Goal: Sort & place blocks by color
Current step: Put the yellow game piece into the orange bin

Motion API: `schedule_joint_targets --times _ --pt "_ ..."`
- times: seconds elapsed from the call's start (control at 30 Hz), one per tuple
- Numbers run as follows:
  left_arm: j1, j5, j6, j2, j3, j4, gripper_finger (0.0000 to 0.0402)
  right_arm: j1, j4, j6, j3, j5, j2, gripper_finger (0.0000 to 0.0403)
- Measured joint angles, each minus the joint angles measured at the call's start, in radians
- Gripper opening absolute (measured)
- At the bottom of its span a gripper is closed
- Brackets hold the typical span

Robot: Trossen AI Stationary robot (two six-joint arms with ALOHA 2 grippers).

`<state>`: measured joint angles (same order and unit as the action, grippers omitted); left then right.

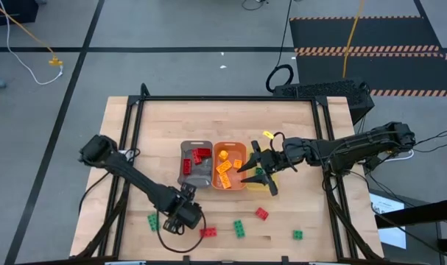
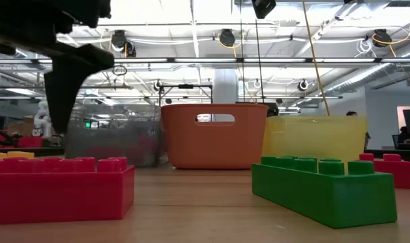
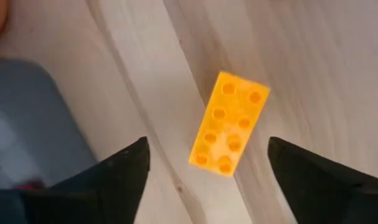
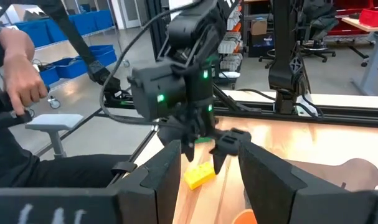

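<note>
On the near left of the surface (image 1: pixel 297 125), just beside the grey tray (image 1: pixel 186 173), my left end effector (image 3: pixel 207 168) hangs wide open over a yellow block (image 3: pixel 228 124) lying flat and untouched. My right end effector (image 1: pixel 254 165) sits over the trays, half-spread; it holds nothing. Risk, in my judgement: the block lies askew between the fingers, so closing may twist or flick it away.

No legible text, label, brand, number or sign in any view.
</note>
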<state>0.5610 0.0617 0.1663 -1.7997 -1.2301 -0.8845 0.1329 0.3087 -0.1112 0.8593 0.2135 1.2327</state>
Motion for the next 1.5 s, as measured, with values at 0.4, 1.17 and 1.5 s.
schedule_joint_targets --times 0.4,1.17,1.5 --pt "-0.002 -0.062 -0.057 -0.097 -0.002 0.027 0.0348 0.000 -0.009 0.004 0.000 0.000 0.000 0.0153" --pt "-0.063 -0.049 -0.158 -0.139 -0.130 0.003 0.0140 0.000 -0.017 0.002 0.000 -0.002 0.000 0.0153" --pt "-0.131 0.196 -0.236 -0.137 -0.390 -0.191 0.0141 0.000 -0.017 -0.019 0.000 0.000 -0.022 0.0153"
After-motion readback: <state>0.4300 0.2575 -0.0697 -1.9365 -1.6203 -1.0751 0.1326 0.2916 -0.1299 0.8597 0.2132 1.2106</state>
